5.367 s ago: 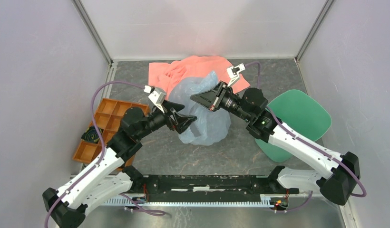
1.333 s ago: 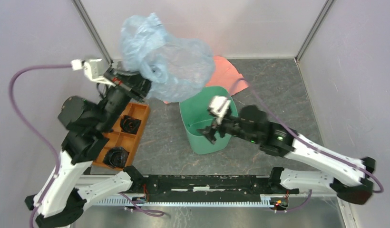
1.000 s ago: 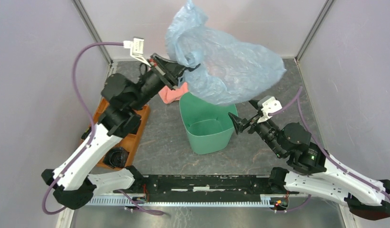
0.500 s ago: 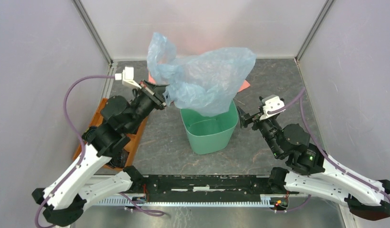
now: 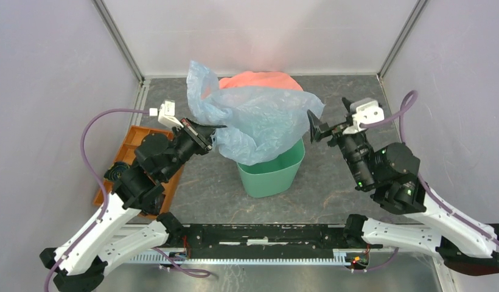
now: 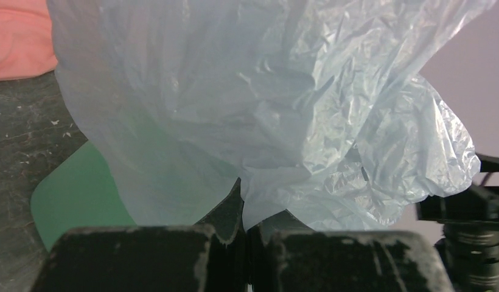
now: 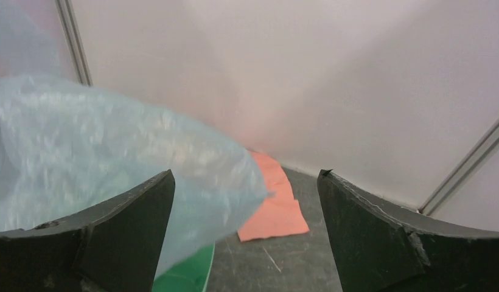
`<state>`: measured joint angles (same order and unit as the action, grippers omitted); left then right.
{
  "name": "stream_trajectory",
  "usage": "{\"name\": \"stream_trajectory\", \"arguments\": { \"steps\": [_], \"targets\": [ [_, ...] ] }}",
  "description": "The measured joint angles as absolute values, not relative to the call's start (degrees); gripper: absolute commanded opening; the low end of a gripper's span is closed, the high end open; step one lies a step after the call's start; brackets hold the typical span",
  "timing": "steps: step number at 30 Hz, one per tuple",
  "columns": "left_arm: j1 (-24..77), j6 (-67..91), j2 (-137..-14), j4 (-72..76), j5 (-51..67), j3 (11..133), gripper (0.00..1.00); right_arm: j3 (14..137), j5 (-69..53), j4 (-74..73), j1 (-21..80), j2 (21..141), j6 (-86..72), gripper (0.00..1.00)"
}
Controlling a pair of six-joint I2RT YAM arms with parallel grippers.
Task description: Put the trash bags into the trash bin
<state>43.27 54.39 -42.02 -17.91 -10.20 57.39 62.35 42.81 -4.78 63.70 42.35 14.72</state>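
Lowering now: the trash bag (image 5: pixel 259 121) hangs lower than half a second ago. Its bottom fold hangs over the green trash bin (image 5: pixel 270 176), with most of the film billowing above. Left jaws are clenched on a bunched edge of the bag. Right jaws have swung up beside the bag's right corner, spread wide, gripping nothing. The salmon-pink cloth (image 5: pixel 259 79) lies behind on the table (image 5: pixel 350 97). I judge the drop is close, though the film needs pushing down.

We've got a dark grey mottled table (image 5: pixel 356 100) here: green bin (image 5: pixel 271 175) standing mid-table, pink cloth (image 5: pixel 259 80) at the back, orange tray (image 5: pixel 134 137) on the left.
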Motion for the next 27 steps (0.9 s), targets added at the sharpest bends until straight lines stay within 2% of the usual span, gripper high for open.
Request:
{"name": "stream_trajectory", "arguments": {
  "steps": [5,8,10,14,16,20,24,27],
  "targets": [
    [43.3,53.4,-41.0,-18.8,-10.5,56.7,0.02,69.6,41.6,-3.8,63.7,49.5,16.3,0.95],
    [43.3,53.2,-40.2,-19.1,-10.4,56.2,0.02,69.2,40.0,-4.2,63.7,52.6,15.6,0.91],
    [43.3,52.5,-39.8,-19.2,-10.4,56.2,0.02,68.3,38.4,-5.1,63.7,55.2,14.1,0.82],
    [43.3,50.4,-39.1,-18.7,-9.9,56.2,0.02,68.4,34.2,-9.8,63.7,62.2,11.5,0.53],
    [43.3,48.7,-38.9,-17.9,-8.8,56.2,0.02,69.4,31.4,-14.5,63.6,67.1,10.2,0.44],
    [43.3,45.2,-39.0,-15.4,-6.1,56.2,0.02,69.3,25.9,-22.1,63.7,72.3,7.6,0.43],
    [43.3,43.2,-40.6,-13.1,-3.9,56.2,0.02,66.6,20.4,-23.7,63.5,70.9,4.3,0.42],
    [43.3,42.3,-43.2,-12.3,-2.5,56.3,0.02,64.1,17.9,-23.6,62.3,69.8,0.9,0.46]
  ]
}}
